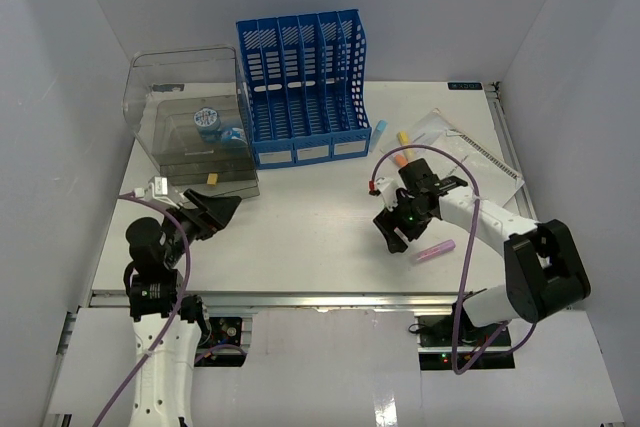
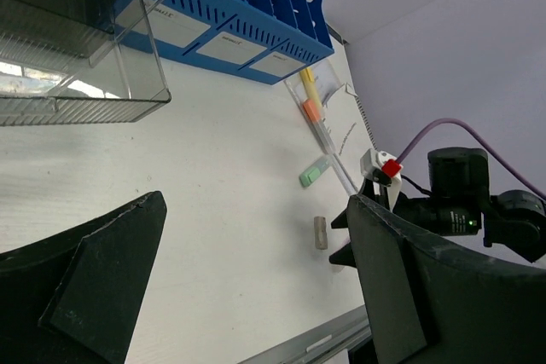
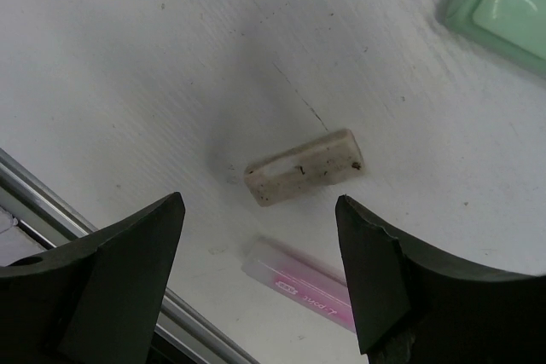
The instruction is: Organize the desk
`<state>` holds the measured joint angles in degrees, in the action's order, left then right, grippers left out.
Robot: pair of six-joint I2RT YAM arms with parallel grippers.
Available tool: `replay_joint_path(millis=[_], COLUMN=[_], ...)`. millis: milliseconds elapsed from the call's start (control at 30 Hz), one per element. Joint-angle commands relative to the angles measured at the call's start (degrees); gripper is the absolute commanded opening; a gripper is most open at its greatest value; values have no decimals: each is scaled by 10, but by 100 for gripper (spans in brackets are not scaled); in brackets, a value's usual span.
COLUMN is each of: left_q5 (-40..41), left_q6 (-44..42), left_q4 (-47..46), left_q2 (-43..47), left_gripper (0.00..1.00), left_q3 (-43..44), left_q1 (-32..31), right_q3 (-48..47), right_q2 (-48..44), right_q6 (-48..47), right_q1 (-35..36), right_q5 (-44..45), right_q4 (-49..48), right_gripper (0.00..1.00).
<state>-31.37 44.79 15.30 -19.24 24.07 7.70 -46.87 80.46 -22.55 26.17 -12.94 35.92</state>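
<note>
The white desk (image 1: 300,237) carries scattered stationery. A dirty white eraser (image 3: 303,168) lies flat on it, just beyond the tips of my right gripper (image 3: 260,249), which hangs open over it with nothing between its fingers. A pink highlighter (image 3: 311,286) lies below the eraser near the front rail, and a green cap-like piece (image 3: 503,10) sits farther off. From above, the right gripper (image 1: 393,230) is right of centre with the pink highlighter (image 1: 435,251) beside it. My left gripper (image 1: 215,211) stands open and empty at the front left. The eraser (image 2: 320,232) also shows in the left wrist view.
A blue slotted file rack (image 1: 303,87) stands at the back with a clear plastic box (image 1: 190,127) to its left, a blue roll (image 1: 207,119) inside. Yellow (image 1: 404,137), orange (image 1: 398,159) and blue (image 1: 379,130) markers and a spiral notebook (image 1: 470,152) lie back right.
</note>
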Motion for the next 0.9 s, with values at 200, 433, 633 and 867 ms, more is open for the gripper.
replay_joint_path(millis=[200,433,633,867], left_q5=[-15,-26,-26,-30], left_q6=[-2,14,19,27], left_q4=[26,30,50,63], left_q2=[15,28,51,75], left_gripper=[98,98,98,98], left_q3=[-1,10,12,5], left_q1=[1,1,1,1], right_q3=[-31,-24,-16,-4], right_q2=[64,84,90,63], right_q6=[27,25,17,-29], right_q1=[24,42,45,45], right_q5=[27,71,90,68], right_q4=[-12,-49,-76,-94], right_gripper=[74,61,33,14])
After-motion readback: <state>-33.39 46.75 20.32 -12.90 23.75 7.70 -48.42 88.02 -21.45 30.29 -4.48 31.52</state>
